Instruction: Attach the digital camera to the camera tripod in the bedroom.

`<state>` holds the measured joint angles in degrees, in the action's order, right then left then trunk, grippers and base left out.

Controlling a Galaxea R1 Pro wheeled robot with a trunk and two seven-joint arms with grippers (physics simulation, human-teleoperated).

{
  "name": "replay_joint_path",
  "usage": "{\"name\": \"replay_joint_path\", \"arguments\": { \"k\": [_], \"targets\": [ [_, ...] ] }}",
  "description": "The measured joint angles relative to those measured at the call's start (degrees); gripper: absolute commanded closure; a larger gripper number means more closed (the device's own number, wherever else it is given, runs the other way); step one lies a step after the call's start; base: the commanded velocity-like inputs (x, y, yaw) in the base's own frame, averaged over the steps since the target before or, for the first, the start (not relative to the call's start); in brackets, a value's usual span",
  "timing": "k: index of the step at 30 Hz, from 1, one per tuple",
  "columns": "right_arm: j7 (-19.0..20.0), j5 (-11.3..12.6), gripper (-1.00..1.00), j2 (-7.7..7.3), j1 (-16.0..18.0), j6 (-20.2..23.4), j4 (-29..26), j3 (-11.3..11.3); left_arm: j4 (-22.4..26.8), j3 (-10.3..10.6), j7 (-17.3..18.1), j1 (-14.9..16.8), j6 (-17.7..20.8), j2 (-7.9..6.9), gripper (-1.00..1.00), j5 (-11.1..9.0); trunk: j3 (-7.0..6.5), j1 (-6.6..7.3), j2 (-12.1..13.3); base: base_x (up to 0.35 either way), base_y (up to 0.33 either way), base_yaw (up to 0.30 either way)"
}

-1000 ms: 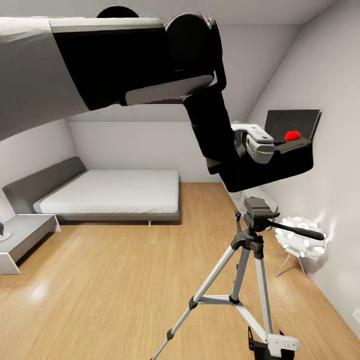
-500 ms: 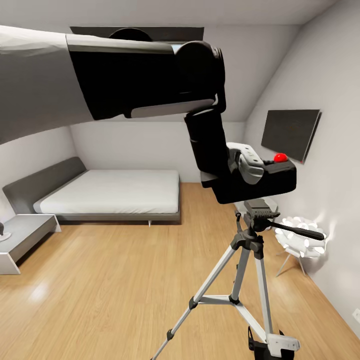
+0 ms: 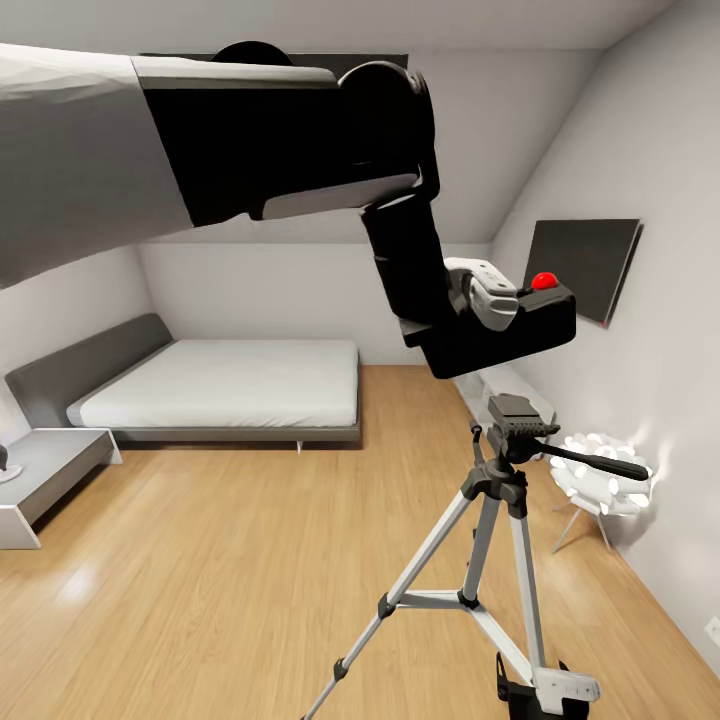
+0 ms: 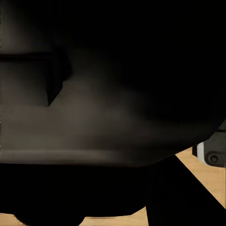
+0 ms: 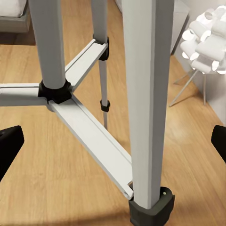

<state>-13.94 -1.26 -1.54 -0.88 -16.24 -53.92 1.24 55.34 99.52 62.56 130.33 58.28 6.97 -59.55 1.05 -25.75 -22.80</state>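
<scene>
A grey-framed bed [image 3: 215, 395] with a smooth white mattress sits at the left on pale wood floor [image 3: 230, 560]. The left arm reaches across with its elbow bent down, and the left gripper [image 3: 487, 303] is clamped on the boxy black digital camera [image 3: 510, 335], just above the camera tripod [image 3: 490, 540] head without touching it. The silver tripod legs stand between the wide-apart fingertips [image 5: 10, 143] of the right gripper [image 5: 113, 146].

Your left arm [image 3: 230, 150] is a thick tube, light grey near the shoulder and glossy black toward the elbow, with a pale grey panel along its underside. A round black joint caps the elbow, and a slimmer black forearm leads off it. Your left gripper [image 3: 490, 300] has a rounded white-and-grey housing. Your right gripper [image 5: 113, 146] shows two black fingertips [image 5: 9, 143], while a white-and-black part of it sits low in the head view.
</scene>
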Motion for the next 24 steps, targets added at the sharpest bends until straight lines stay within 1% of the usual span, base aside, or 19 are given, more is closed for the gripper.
{"name": "replay_joint_path", "arguments": {
  "k": [8,10,15,24],
  "targets": [
    [0.03,0.03,-1.0,0.0,0.0,-0.26,-0.08,-0.06,-0.18,0.0,0.0,0.0,0.07,0.53,1.0,0.03,0.0,0.0,0.0,0.0,0.0,0.0],
    [0.1,0.01,-1.0,-0.08,0.0,-1.96,-0.12,-0.05,-0.13,0.0,0.0,0.0,0.07,0.5,1.0,0.06,0.0,0.0,0.0,0.0,0.0,0.0],
    [0.11,-0.01,-1.0,-0.16,0.0,-2.96,-0.76,-0.08,-0.07,0.0,0.0,0.0,0.08,0.53,1.0,0.05,0.0,0.0,0.0,0.016,-0.002,0.0],
    [0.14,-0.01,-1.0,-0.17,0.0,-3.25,-0.92,-0.05,-0.25,0.0,-0.01,0.0,0.07,0.56,1.0,0.08,0.0,0.02,0.0,0.198,-0.054,0.0]
  ]
}}
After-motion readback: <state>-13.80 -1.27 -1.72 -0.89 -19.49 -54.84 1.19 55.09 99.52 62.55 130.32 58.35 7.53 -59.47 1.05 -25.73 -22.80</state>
